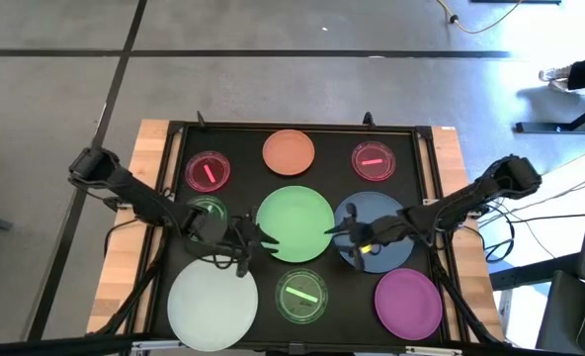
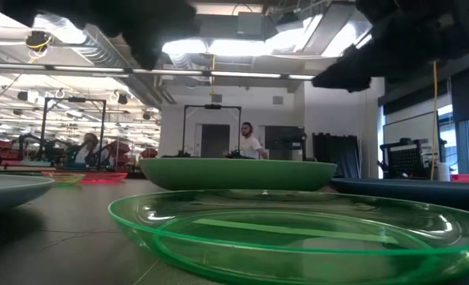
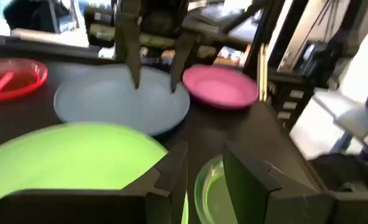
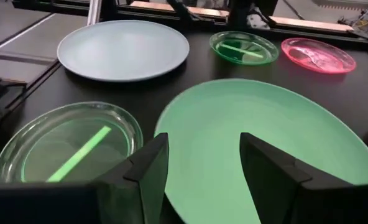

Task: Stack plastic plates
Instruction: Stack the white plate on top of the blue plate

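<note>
The large green plate (image 1: 294,224) (image 4: 265,124) lies flat in the middle of a black tray. My left gripper (image 1: 264,237) (image 3: 206,179) is open and hovers at the plate's left rim. My right gripper (image 1: 335,229) (image 4: 202,167) is open and hovers over its right rim, above the near edge of the large blue plate (image 1: 379,232) (image 3: 122,99). In the low view the green plate (image 2: 234,172) rests on the tray with both arms only as dark shapes above it. A small green striped dish (image 1: 302,296) (image 2: 298,233) sits in front of it.
Around the tray lie a whitish plate (image 1: 211,307), a purple plate (image 1: 408,302), an orange plate (image 1: 289,151), two small pink dishes (image 1: 208,170) (image 1: 373,160) and a second small green dish (image 1: 206,212) under the left arm. The tray's raised frame (image 1: 292,127) borders them. People stand far behind.
</note>
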Controlling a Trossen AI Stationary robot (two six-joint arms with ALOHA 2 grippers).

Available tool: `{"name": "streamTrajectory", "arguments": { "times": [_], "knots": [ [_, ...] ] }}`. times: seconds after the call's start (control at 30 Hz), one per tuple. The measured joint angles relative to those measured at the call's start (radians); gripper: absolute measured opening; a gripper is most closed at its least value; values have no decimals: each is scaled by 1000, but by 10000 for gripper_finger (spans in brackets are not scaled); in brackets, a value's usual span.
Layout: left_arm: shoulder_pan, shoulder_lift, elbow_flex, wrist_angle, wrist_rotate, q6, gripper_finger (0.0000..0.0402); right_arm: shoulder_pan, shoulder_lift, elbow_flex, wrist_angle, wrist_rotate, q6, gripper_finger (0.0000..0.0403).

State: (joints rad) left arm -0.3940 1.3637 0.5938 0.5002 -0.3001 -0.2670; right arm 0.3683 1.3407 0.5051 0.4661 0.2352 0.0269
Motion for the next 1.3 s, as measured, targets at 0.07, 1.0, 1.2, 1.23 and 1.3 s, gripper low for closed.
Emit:
{"name": "streamTrajectory", "arguments": {
  "times": [0.07, 1.0, 1.2, 1.23, 1.3],
  "knots": [
    [-22, -29, 0, -56, -33, -22, 96, -1, 54, 44, -5, 2, 5, 190],
    [-323, -414, 0, -687, -372, -386, 96, -33, 698, 813, -256, -33, 119, 190],
    [-343, -472, 0, -756, -440, -386, 96, -42, 845, 1034, -377, -92, 178, 190],
    [-343, -477, 0, -765, -452, -386, 96, -42, 862, 1063, -394, -108, 188, 190],
    [-342, -479, 0, -769, -475, -386, 96, -42, 906, 1112, -423, -131, 208, 190]
  ]
}}
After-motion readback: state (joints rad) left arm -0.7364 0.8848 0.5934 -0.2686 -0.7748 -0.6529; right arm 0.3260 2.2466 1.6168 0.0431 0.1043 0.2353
